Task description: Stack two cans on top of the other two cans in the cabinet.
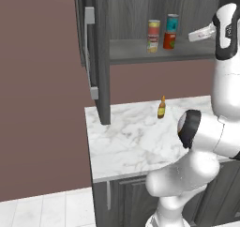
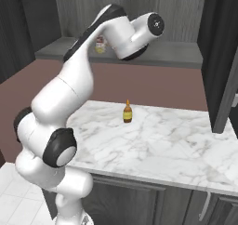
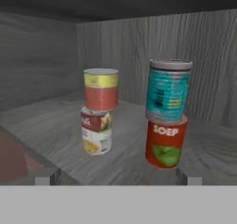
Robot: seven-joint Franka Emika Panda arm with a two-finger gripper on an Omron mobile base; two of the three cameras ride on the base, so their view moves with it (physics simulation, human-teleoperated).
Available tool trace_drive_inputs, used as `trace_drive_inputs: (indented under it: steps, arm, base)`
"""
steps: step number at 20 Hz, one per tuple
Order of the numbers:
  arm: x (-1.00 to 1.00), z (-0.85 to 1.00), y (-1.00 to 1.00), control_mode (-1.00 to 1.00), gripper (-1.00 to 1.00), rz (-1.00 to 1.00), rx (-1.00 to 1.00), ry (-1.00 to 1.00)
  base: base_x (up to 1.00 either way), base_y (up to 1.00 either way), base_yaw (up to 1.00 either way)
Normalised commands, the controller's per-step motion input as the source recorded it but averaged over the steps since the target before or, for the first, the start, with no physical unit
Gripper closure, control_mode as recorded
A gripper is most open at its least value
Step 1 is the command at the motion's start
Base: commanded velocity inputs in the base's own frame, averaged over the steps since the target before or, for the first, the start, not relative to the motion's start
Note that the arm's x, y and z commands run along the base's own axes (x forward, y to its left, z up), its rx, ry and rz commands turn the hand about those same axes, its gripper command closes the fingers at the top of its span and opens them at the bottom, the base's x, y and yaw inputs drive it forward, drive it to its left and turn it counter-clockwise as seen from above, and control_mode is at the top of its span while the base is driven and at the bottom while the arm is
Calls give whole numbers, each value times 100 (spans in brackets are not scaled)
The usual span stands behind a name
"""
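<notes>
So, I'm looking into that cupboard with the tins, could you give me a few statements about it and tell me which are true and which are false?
1. The teal-blue can stands on the red-orange can. True.
2. The red-and-yellow can lies on its side on the shelf. False: it stands upright on the cream-labelled can.
3. The small amber bottle is inside the cabinet. False: it stands below on the marble counter.
4. The gripper is holding a can. False: its fingers stand apart, short of both stacks.
5. The cabinet door is open. True.
</notes>
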Motion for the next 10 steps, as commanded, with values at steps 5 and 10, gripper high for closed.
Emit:
trace_drive_inputs:
  steps: [5,10]
  arm:
    - [-80,-53,53,-100,-100,-20,-9,0]
    - [-72,-74,61,-100,-100,-20,-1,0]
  base:
    - [0,0,0]
    - [0,0,0]
